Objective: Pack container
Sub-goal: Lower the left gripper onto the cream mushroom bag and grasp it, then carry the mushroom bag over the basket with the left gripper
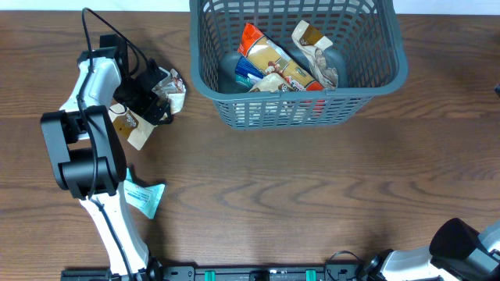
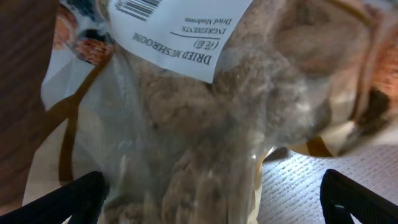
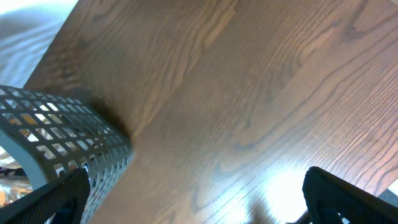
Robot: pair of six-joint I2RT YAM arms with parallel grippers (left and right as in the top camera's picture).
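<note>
Nearest, the right gripper [image 3: 199, 208], fingers wide, hangs over the bare wood-grain table [image 3: 249, 93]. A flat teal packet [image 1: 144, 199] lies beside the left arm. The left gripper [image 2: 214, 199], fingers wide, straddles a crinkled clear dried-mushroom packet [image 2: 217, 124]. Farthest, across open tabletop, the slotted plastic container [image 1: 297, 97] holds glossy packets [image 1: 273, 58].

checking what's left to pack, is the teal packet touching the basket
Apart: overhead shows the teal packet lying well clear of the basket, bare table between them.
</note>
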